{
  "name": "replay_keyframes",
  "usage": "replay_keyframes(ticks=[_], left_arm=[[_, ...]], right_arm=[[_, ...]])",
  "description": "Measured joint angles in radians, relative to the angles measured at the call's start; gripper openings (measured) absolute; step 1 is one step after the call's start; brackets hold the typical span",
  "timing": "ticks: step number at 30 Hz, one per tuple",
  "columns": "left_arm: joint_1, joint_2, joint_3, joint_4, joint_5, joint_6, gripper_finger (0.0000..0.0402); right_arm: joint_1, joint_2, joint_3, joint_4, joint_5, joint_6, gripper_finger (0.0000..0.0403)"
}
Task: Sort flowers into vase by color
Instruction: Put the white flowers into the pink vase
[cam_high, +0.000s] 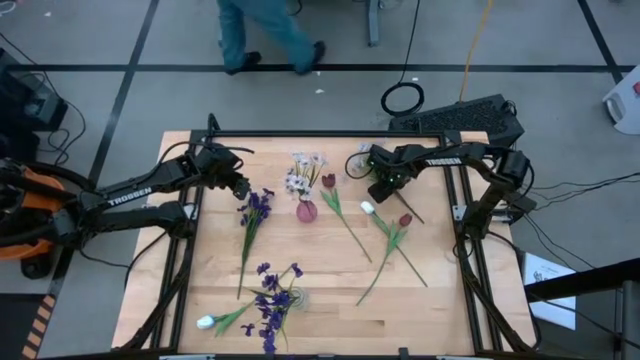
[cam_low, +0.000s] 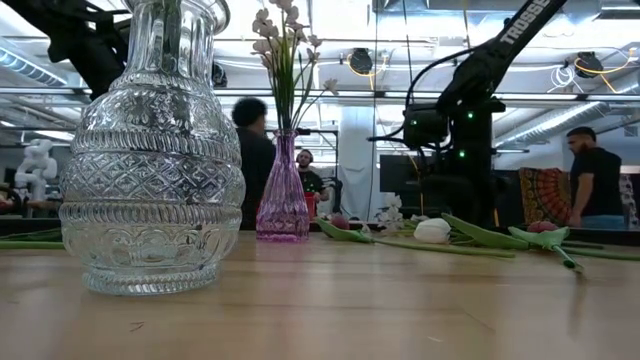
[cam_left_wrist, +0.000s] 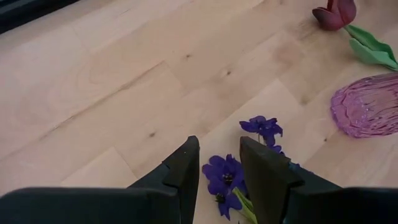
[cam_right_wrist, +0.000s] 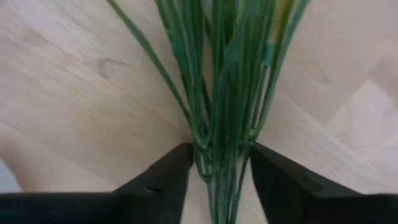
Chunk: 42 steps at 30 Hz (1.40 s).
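Observation:
My left gripper (cam_high: 240, 187) is open and hovers low over a dark purple flower (cam_high: 256, 206) lying on the table; in the left wrist view its fingers stand on either side of the purple blooms (cam_left_wrist: 222, 176). My right gripper (cam_high: 379, 186) is near the far edge, closing on a bunch of green stems (cam_right_wrist: 217, 124) whose heads are out of view. A pink vase (cam_high: 306, 210) holds pale lavender-white flowers (cam_high: 304, 170). Red tulips (cam_high: 328, 181) (cam_high: 405, 219) and a white tulip (cam_high: 368, 208) lie on the table. More purple flowers (cam_high: 270, 300) lie near the front. My right gripper is closing on several thin green stems (cam_right_wrist: 219, 163) bunched together between its two fingers (cam_right_wrist: 177, 171). The stems fan out beyond the fingers over the table top. Which end of the flower this is, and whether it is lifted clear, does not show.
A tall clear glass vase (cam_low: 155, 150) stands close to the low camera. A white tulip (cam_high: 207, 322) lies at the near left. Bare wood (cam_high: 440, 310) shows at the near right. People stand in the room beyond the far edge.

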Motion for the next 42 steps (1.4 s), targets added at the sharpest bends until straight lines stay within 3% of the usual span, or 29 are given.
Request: replay_keyframes(ticks=[4, 6, 10, 18, 26, 30, 34, 39, 42], left_arm=[[-0.002, 0.0, 0.0, 0.0, 0.019, -0.001, 0.012], [-0.002, 0.0, 0.0, 0.0, 0.033, -0.001, 0.012], [-0.002, 0.0, 0.0, 0.001, 0.057, 0.0, 0.012], [-0.002, 0.0, 0.0, 0.017, 0.061, -0.001, 0.012], [-0.002, 0.0, 0.0, 0.05, 0.071, 0.0, 0.012], [-0.002, 0.0, 0.0, 0.062, 0.071, 0.0, 0.012], [-0.002, 0.0, 0.0, 0.088, 0.072, 0.0, 0.012], [-0.002, 0.0, 0.001, 0.099, 0.072, 0.0, 0.012], [-0.002, 0.0, 0.001, 0.098, 0.072, 0.0, 0.012]], right_arm=[[0.0, 0.011, 0.002, 0.008, -0.025, -0.019, 0.0046], [0.005, -0.014, -0.006, 0.009, -0.021, -0.02, 0.0017], [0.022, -0.149, -0.023, -0.003, -0.017, 0.0, 0.002], [0.105, -0.578, -0.015, 0.138, 0.065, 0.069, 0.0004], [0.237, -0.904, -0.015, 0.376, 0.143, -0.122, 0.0002], [0.291, -1.001, -0.103, 0.524, 0.143, -0.167, 0.0001], [0.345, -1.062, -0.284, 0.806, 0.142, -0.161, 0.0001], [0.417, -1.069, -0.524, 1.268, 0.137, -0.181, 0.0], [0.453, -1.037, -0.607, 1.378, 0.123, -0.187, 0.0]])
